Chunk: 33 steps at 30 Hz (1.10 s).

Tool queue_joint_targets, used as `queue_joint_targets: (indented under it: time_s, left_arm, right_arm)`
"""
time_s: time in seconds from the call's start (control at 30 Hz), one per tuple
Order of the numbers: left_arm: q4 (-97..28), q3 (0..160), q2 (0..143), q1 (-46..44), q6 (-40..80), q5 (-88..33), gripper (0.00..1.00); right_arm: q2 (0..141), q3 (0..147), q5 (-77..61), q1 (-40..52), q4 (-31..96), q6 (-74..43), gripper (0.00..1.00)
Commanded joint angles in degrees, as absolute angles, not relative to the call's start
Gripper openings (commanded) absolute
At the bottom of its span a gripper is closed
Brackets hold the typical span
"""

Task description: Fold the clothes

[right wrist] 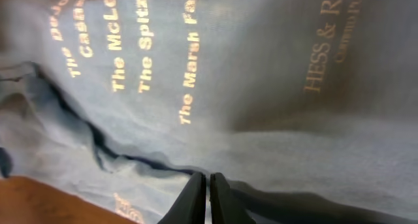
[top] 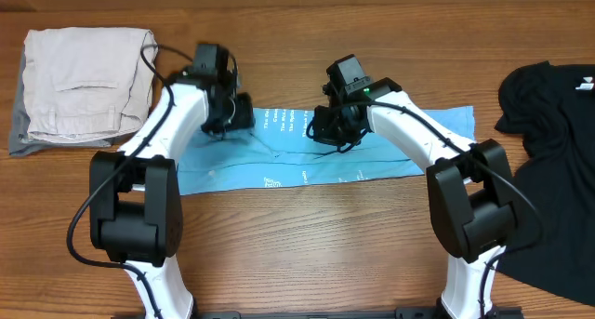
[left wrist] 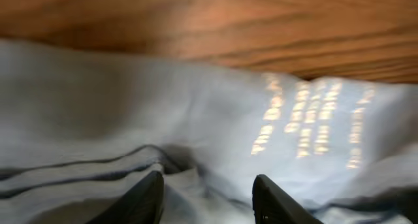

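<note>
The light blue T-shirt point(top: 279, 166) lies in the middle of the wooden table point(top: 307, 254), folded to a long flat strip that goes from left to right, between the two arms. White small prints are seen on the near edge and on the far part.

Left gripper point(top: 232, 110) is down on the far-left part of the strip. In the left wrist view its fingers point(left wrist: 147, 198) stand apart, approx. at medium width, and a soft bump of the shirt cloth point(left wrist: 98, 100) is between them. They don't seem to pinch it. Rows of pale lettering point(left wrist: 307, 126) are at the right, blurred, and the wood is behind.

Right gripper point(top: 327, 126) is down at the crease along the middle of the strip, near the centre. In the right wrist view its fingers point(right wrist: 196, 198) are pressed together, only a thin line between. The tips sit at a dark crease of the shirt point(right wrist: 261, 139). I can't tell if cloth is caught between them. Columns of pale text point(right wrist: 124, 48) run over the cloth above.

Far left on the table: folded beige trousers point(top: 84, 82) on top of a grey garment point(top: 20, 133), close beside the shirt's left end. At the right edge a black garment point(top: 548, 170) lies spread, its near side just beside the right arm's base.
</note>
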<state>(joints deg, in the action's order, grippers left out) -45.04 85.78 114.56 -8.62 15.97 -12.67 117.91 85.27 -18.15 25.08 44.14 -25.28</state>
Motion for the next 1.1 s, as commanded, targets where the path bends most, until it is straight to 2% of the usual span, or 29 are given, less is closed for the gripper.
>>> queue_joint_targets:
  time_s: [0.0,0.23,0.53,0.67,1.07]
  left_arm:
    - [-48.0,90.2,113.1,-9.2,15.4,-13.5,0.49]
    - [-47.9,88.0,113.1,-12.5,15.5,-14.5,0.5]
    - [-36.9,79.0,113.1,-14.4,17.4,-13.4,0.51]
    - [-33.1,76.1,113.1,-14.4,17.9,-13.1,0.51]
    - [-32.7,75.7,113.1,-14.4,17.8,-11.4,0.53]
  right_arm:
    - [117.6,85.1,-13.2,25.4,44.0,-25.6,0.09]
    - [120.4,83.7,-13.4,25.4,43.9,-25.6,0.08]
    - [120.5,83.6,-16.6,25.4,45.2,-25.5,0.08]
    - [120.5,83.6,-17.3,25.4,48.2,-25.5,0.08]
    - [120.5,83.6,-17.7,25.4,59.1,-25.3,0.09]
